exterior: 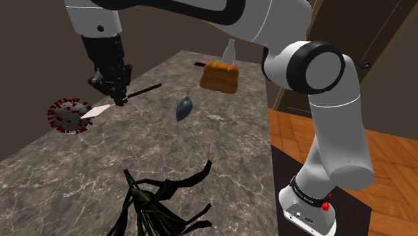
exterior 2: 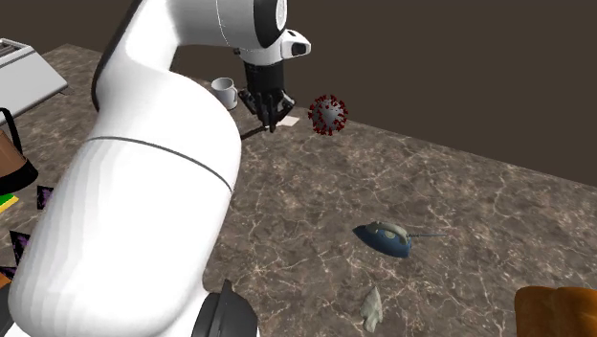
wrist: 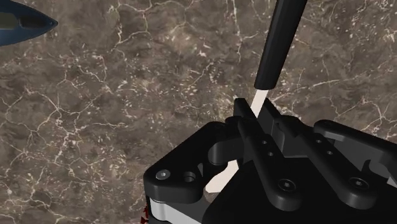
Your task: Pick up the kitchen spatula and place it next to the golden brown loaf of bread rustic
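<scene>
Our tool point(exterior: 120, 99) is clamped tight on the spatula point(exterior: 143, 89), pinching the pale neck between white blade and black handle! Sweeping the shoulder view from its left, we see a spiky red ball point(exterior: 68, 115), the blade just beside it; then the handle pointing right; a blue object point(exterior: 184, 107) midway along the bench point(exterior: 221, 154); and well apart at the far end, the golden-brown loaf point(exterior: 220, 77) with a white bottle point(exterior: 230, 50) behind.
</scene>
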Controlling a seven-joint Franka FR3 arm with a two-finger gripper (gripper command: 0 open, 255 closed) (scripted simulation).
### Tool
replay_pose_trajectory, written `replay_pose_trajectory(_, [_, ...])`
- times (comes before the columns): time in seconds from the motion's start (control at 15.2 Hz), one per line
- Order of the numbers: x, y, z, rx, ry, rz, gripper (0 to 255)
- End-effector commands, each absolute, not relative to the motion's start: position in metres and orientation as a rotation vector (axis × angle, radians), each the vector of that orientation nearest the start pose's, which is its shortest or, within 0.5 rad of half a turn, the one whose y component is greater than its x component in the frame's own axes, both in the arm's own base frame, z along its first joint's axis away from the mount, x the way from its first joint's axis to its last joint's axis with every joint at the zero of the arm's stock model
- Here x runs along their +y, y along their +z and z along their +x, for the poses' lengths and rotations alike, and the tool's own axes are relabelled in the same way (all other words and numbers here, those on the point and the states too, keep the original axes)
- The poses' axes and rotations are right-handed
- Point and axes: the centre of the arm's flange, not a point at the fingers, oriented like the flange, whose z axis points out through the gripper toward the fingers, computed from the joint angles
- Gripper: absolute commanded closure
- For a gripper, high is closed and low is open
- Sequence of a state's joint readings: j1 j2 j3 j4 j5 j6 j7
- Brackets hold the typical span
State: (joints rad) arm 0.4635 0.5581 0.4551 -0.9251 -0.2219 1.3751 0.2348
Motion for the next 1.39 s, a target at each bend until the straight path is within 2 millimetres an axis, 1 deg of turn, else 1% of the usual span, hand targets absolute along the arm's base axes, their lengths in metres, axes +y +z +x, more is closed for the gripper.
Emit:
replay_pose_trajectory(0.0, [0.433, 0.579, 0.509, -0.922, 0.1, -3.023, 255])
replay_pose_trajectory(1.32, [0.169, 0.58, 0.512, -0.922, 0.1, -3.023, 255])
